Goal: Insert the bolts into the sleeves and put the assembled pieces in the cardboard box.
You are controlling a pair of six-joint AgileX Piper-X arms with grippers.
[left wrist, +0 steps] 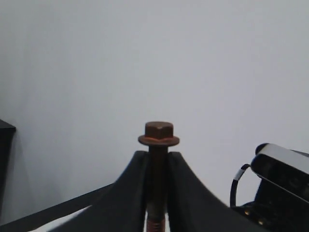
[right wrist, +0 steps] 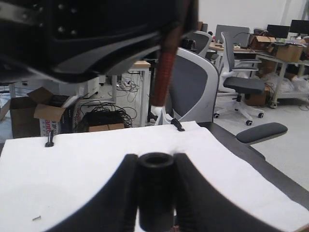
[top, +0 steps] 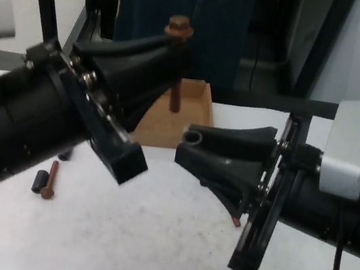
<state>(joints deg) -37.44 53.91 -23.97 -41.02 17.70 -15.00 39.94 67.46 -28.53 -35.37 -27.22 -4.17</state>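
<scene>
A rusty brown bolt [top: 179, 35] stands upright, head on top, with my left gripper [top: 177, 56] shut on its shank. The left wrist view has that bolt [left wrist: 158, 137] rising from between the black fingers [left wrist: 133, 183]. A black sleeve [top: 193, 138] is clamped in my right gripper [top: 191, 142], which is shut on it. In the right wrist view the sleeve [right wrist: 155, 186] points its open end up, and the bolt's threaded end [right wrist: 161, 79] hangs above it, apart from it. The cardboard box [top: 206, 105] lies behind both grippers.
A loose sleeve [top: 40, 181] and a bolt [top: 51, 180] lie together on the white bench at the left. Another bolt [top: 235, 219] pokes out under the right gripper. Two small dark pieces [right wrist: 49, 141] [right wrist: 177, 125] rest near the bench's far edge.
</scene>
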